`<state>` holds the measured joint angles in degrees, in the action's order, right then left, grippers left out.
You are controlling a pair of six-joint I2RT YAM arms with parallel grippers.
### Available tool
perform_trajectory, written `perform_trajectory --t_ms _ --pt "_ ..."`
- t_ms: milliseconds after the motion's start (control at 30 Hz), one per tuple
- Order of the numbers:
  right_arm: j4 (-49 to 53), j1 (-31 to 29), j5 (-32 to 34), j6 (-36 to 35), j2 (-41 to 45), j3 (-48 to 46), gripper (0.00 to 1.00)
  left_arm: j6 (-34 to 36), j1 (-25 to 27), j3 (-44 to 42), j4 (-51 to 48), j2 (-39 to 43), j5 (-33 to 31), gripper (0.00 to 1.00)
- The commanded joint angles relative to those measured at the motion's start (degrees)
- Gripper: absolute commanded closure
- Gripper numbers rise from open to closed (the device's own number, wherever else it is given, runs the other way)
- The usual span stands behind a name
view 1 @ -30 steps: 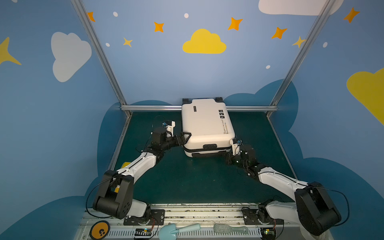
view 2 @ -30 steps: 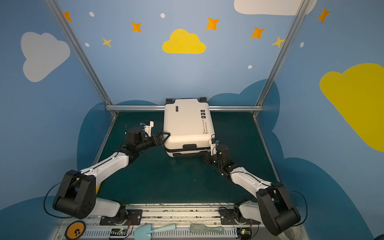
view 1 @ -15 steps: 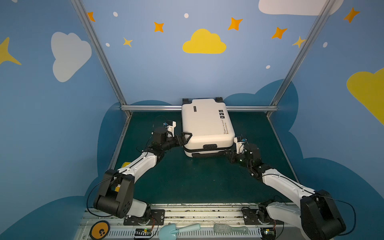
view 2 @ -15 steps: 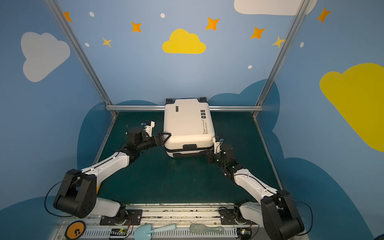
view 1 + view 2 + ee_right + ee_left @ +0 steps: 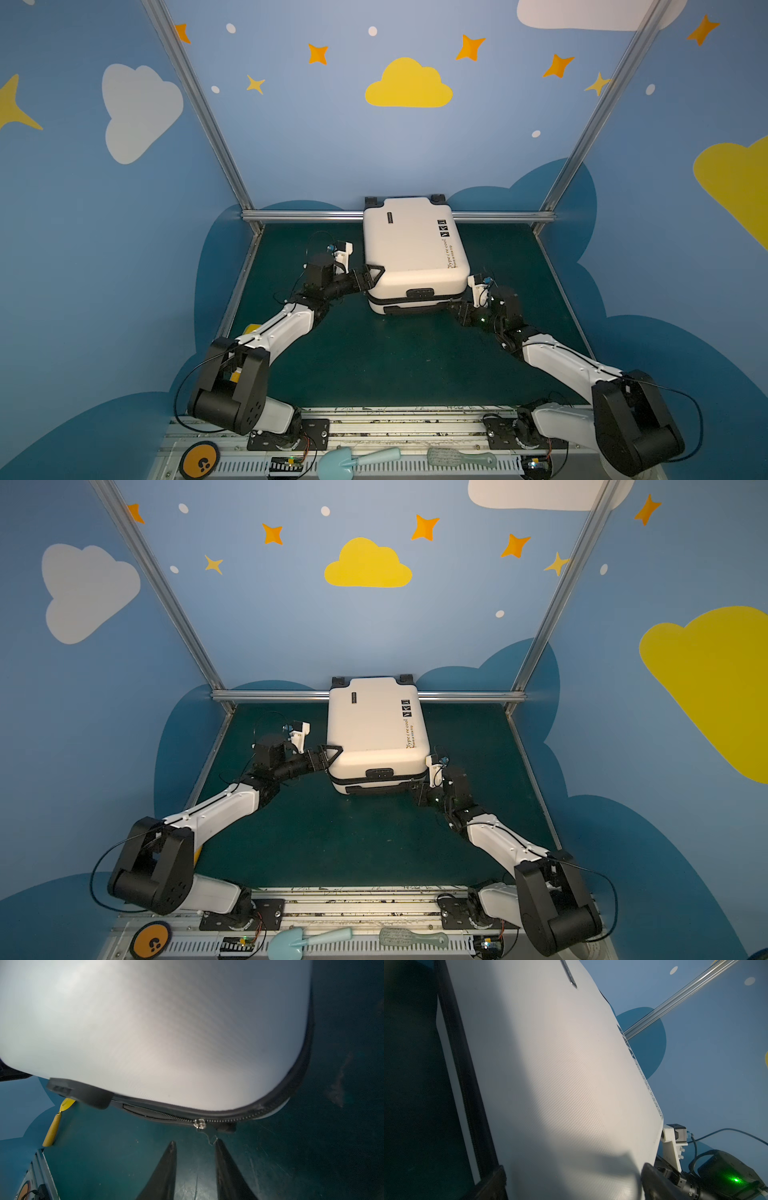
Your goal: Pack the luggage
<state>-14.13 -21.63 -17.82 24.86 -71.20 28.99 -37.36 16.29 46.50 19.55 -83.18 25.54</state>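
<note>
Right wrist view alone: zipper pull beside parted right gripper; left wrist view: left gripper wide astride luggage

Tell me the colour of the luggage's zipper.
Black zipper with a silvery slider, on the white luggage; clearest in the right wrist view.

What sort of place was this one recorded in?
Most likely a purpose-built robot recording booth, not a home: blue wall panels painted with clouds and stars, aluminium frame posts, and two arms bolted to a rail fronting a green mat that carries a white suitcase.
</note>
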Motion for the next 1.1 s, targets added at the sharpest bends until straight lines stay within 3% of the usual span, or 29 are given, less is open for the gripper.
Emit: perform_trajectory --t_ms 0,500,700,1067 --pt "-1.87 -0.66 1.02 0.10 -0.87 0.89 0.70 0.96 0.23 0.78 -3.34 -1.31 -0.05 0.00" --pt "-2.45 -2.17 4.11 -1.30 -5.40 4.10 0.82 0.98 0.23 0.78 -3.38 -1.46 0.12 0.00" --pt "-1.46 -3.21 4.92 -1.97 -4.94 3.36 0.80 0.98 0.23 0.83 -3.21 -1.69 0.12 0.00" --pt "2.18 -7.40 14.04 -3.76 -3.72 2.00 0.81 0.72 0.23 0.88 -3.09 -2.03 0.28 0.00"
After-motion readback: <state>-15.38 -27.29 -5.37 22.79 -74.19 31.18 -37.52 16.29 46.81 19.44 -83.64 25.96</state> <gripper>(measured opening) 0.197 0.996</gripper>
